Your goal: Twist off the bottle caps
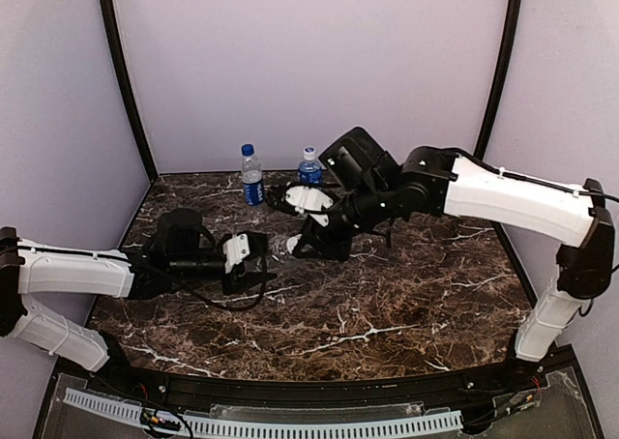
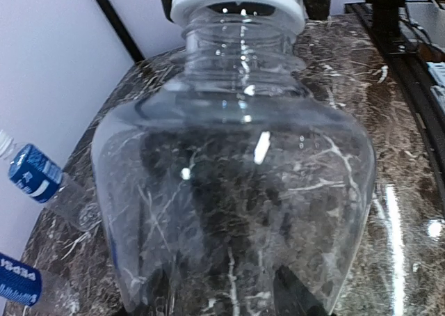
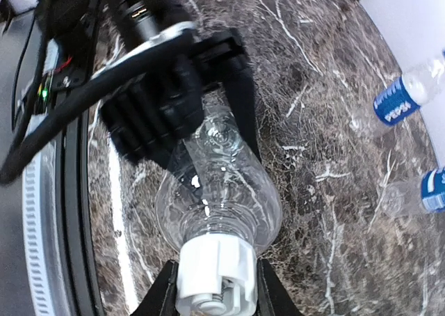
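Jaws of the right gripper [image 3: 214, 289] are closed tightly on the white cap [image 3: 208, 266], and those of the left gripper [image 3: 205, 135], partly open, clamp the belly of the unlabelled bottle [image 3: 222, 198], held on its side near the middle of the surface [image 1: 387, 313]. Its thin clear plastic looks empty, so probably it is light, slippery and easily squashed; the stiff shoulder is the better hold. Two labelled bottles [image 1: 252, 176] stand at twelve o'clock from it.

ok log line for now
left gripper: shut on clear bottle | right gripper: shut on cap | cap: off neck | labelled bottles: upright
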